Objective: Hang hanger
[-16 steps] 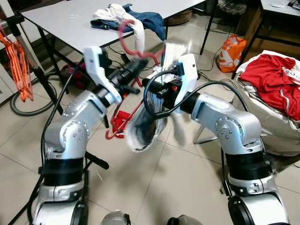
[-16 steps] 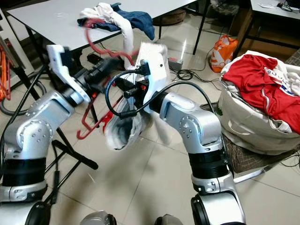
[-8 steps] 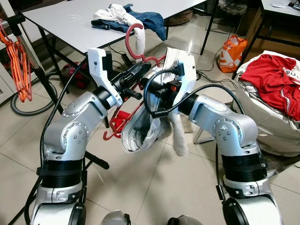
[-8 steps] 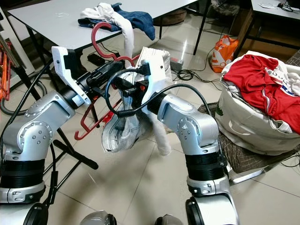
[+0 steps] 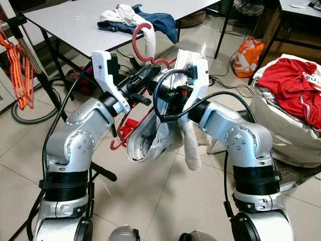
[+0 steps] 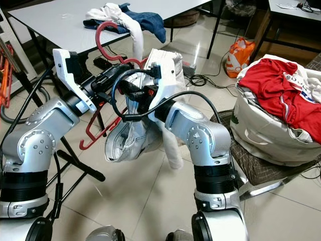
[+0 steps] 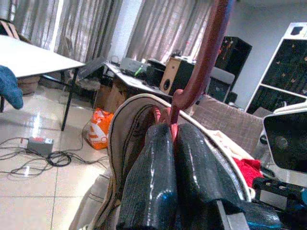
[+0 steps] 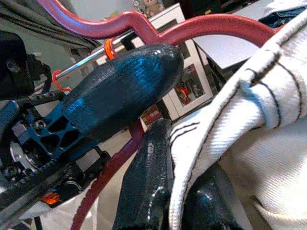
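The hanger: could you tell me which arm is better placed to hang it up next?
Left, probably. The left tool is shut on the hanger just under its hook; the right tool grips the white garment.

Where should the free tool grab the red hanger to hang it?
Probably by the neck just under the hook, coming from below: the hook stands upright and bare, while the garment covers one end of the hanger, and the left tool already pinches there.

Pale glossy floor tiles [image 5: 165, 201] run under a white bench [image 5: 90, 22] on black legs, where jeans and a white cloth [image 5: 135, 17] lie heaped. An orange bag [image 5: 249, 54] sits on the floor beyond. Cables [image 6: 200, 79] trail nearby. Grey curtains [image 7: 158, 28] hang along the far wall.
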Motion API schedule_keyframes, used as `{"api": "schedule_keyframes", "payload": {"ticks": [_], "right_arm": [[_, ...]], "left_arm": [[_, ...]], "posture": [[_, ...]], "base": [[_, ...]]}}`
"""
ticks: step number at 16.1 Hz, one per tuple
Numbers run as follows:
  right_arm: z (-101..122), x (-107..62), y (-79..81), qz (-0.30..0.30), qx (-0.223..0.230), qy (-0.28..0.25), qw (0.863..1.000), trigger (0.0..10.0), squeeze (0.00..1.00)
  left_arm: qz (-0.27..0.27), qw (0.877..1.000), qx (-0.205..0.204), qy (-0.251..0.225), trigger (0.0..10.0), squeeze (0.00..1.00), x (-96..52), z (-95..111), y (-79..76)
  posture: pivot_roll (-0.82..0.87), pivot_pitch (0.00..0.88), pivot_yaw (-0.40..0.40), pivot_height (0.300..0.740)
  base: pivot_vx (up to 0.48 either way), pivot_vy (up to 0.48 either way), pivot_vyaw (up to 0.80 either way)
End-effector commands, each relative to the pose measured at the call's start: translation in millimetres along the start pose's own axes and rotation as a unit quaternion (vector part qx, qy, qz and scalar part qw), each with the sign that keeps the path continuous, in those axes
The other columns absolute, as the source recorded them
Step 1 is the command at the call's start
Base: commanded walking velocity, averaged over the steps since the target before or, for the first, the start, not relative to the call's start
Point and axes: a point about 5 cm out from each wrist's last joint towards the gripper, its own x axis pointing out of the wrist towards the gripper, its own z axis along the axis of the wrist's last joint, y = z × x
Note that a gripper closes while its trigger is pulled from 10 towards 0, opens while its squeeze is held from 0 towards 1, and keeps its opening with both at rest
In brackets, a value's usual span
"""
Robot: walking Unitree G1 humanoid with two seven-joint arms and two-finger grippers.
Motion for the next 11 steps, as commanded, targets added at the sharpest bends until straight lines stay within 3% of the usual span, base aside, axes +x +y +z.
{"api": "schedule_keyframes", "payload": {"ticks": [1, 7, 8, 9, 10, 11], "right_arm": [[6.5, 14.3, 38.9, 0.102, 0.000, -0.006, 0.995, 0.0, 0.00], [-2.7, 19.3, 54.3, 0.131, 0.006, 0.011, 0.991, 0.0, 0.00], [-5.0, 17.7, 46.9, 0.112, -0.004, 0.015, 0.994, 0.0, 1.00], [-7.3, 15.9, 40.3, 0.096, -0.017, 0.020, 0.995, 0.0, 1.00], [-13.0, 13.5, 25.7, 0.047, -0.078, 0.029, 0.995, 0.0, 1.00], [-15.4, 13.0, 20.4, 0.029, -0.106, 0.034, 0.993, 0.0, 1.00]], "left_arm": [[-0.064, 0.998, 0.001, 0.003, 10.0, 0.00, 16.8, -1.5, -22.2], [-0.066, 0.998, -0.012, 0.003, 10.0, 0.00, 20.5, -4.7, -21.2], [-0.064, 0.998, -0.011, 0.005, 10.0, 0.00, 20.5, -6.3, -20.8], [-0.062, 0.998, -0.011, 0.005, 10.0, 0.00, 20.3, -7.0, -20.5], [-0.060, 0.998, -0.012, 0.003, 10.0, 0.00, 19.8, -6.5, -20.0], [-0.059, 0.998, -0.012, 0.003, 10.0, 0.00, 19.7, -6.2, -19.6]], "posture": [[-0.10, 0.000, 0.021, 0.740], [-0.10, 0.000, 0.019, 0.740], [-0.10, 0.000, 0.018, 0.740], [-0.10, 0.000, 0.018, 0.740], [-0.10, 0.000, 0.018, 0.740], [-0.10, 0.000, 0.019, 0.740]], "base": [[0.000, 0.000, 0.00], [0.000, 0.000, 0.00], [0.000, 0.000, 0.00], [0.000, 0.000, 0.00], [0.000, 0.000, 0.00], [0.000, 0.000, 0.00]]}}
